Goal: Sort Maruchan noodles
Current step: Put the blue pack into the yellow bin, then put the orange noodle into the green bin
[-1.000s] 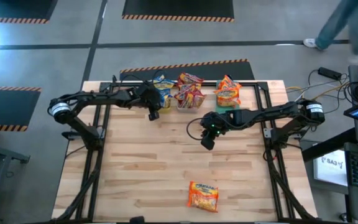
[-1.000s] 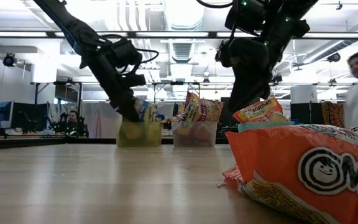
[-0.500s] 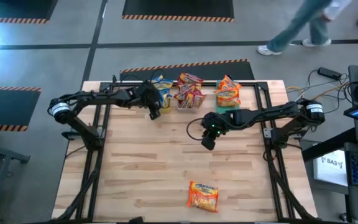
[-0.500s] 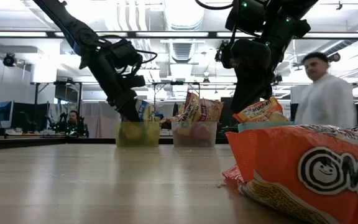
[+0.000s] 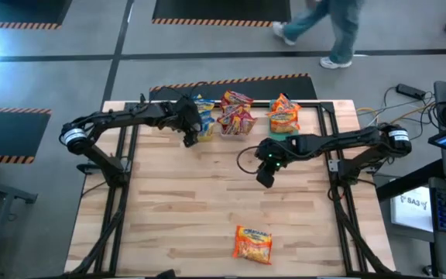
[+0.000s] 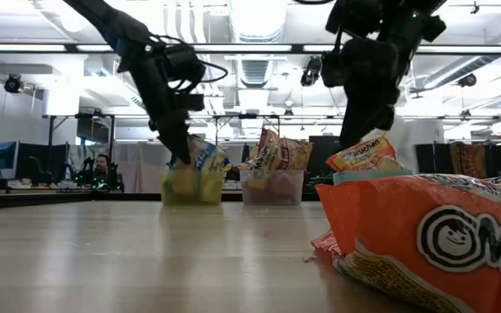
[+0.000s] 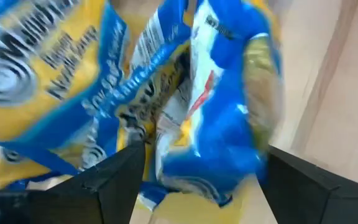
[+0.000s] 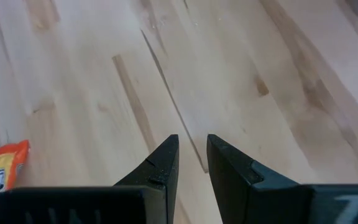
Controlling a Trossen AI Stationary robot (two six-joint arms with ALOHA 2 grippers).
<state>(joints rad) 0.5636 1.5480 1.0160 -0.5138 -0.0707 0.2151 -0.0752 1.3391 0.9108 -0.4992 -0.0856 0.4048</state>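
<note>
Left gripper opened since earlier; blue-yellow packet released.

mid table free | bins block far edge | orange pkt near edge

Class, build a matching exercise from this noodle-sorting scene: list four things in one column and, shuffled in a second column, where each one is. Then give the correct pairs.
Column 1
1. lone orange packet
2. blue-and-yellow packets
3. left pincer
4. right pincer

Column 2
A. over bare wood near the table's middle
B. at the far-left bin, beside the blue-and-yellow packets
C. flat on the table near its front edge
D. in the leftmost bin at the table's far edge

Pairs: 1-C, 2-D, 3-B, 4-A
</note>
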